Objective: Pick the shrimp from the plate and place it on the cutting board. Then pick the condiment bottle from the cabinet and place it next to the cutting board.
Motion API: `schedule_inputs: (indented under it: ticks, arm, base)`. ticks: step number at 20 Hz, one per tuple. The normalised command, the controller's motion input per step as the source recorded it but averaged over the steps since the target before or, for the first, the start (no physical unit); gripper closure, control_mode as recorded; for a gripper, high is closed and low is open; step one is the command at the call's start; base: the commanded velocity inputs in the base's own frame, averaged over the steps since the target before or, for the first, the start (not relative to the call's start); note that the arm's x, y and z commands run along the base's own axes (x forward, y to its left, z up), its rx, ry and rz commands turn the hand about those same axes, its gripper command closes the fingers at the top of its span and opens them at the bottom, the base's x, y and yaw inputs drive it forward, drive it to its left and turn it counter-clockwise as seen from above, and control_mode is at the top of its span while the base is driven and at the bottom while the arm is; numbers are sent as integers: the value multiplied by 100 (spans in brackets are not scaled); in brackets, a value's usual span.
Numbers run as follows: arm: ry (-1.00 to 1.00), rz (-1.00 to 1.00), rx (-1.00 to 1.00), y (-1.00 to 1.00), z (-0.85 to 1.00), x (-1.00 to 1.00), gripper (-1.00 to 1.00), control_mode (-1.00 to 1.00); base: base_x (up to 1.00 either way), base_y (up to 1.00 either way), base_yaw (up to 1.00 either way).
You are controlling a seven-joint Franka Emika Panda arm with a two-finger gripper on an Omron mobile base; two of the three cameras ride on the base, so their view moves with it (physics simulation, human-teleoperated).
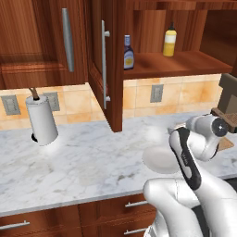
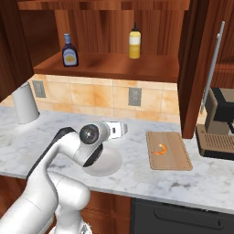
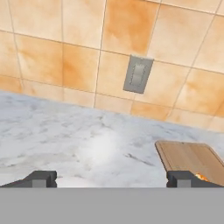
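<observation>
While the white arm covered part of the round plate (image 1: 157,159) on the veined marble counter (image 1: 83,162), the glossy dark condiment bottle (image 1: 128,53) stood at the cabinet (image 1: 185,62) shelf's left end. From the right base, the curled orange shrimp (image 2: 160,149) lay mid-way on the rectangular wooden cutting board (image 2: 168,151). By the hand camera, the gripper (image 3: 112,178) was spread wide, empty, over marble.

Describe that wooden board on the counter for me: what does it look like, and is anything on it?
The flat rectangular light-brown wooden cutting board has rounded corners and visible grain. It lies flat on the white marbled counter, right of the round white-grey plate and apart from it, with the brown coffee machine on its other side. A tiny curled orange shrimp rests on it, left of the middle. In the hand view the board's corner shows past one dark finger; a bit of the shrimp shows on it.
</observation>
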Motion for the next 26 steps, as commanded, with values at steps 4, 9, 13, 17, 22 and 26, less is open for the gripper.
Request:
schedule_inputs:
  ticks: [4, 9, 13, 17, 22, 26]
  arm:
    - [-5, 7, 0, 49, 22, -1, -100, -100]
    - [-3, 12, 0, 40, 8, 0, -100, -100]
    - [-3, 18, 0, 30, 1, 0, -100, -100]
    - [-1, 24, 0, 16, 0, 0, -100, -100]
    - [-2, 28, 0, 11, 0, 0, -100, -100]
    - [-7, 29, -1, 22, 0, 0, -100, -100]
  base:
    - [0, 0, 0]
    - [0, 0, 0]
    - [0, 0, 0]
    - [0, 0, 0]
    - [0, 0, 0]
    - [0, 0, 0]
